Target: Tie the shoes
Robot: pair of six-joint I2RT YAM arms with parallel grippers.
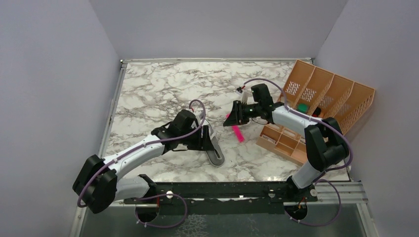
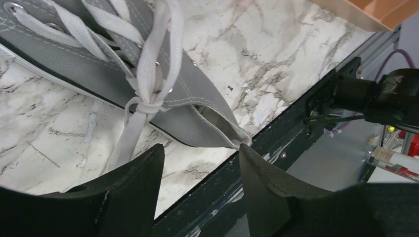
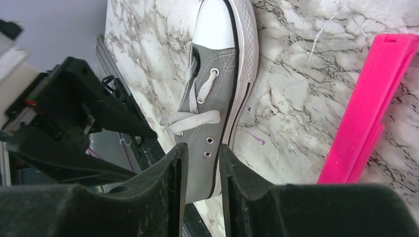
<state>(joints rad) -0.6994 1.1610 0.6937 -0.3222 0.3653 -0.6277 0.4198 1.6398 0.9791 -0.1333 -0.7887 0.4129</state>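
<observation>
On the marble table (image 1: 163,84) the grey canvas shoe with white laces (image 1: 213,149) lies long-ways just past the left gripper (image 2: 200,187), whose jaws are open and empty, while the right gripper (image 3: 203,192), almost closed and empty, hangs farther off by the pink bar (image 1: 238,133).

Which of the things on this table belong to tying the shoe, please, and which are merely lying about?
For the job:
- grey sneaker
- its white laces, tied in a bow
- left gripper, jaws open
- right gripper, jaws nearly closed, empty

Lying about:
- pink bar
- orange file organiser
</observation>
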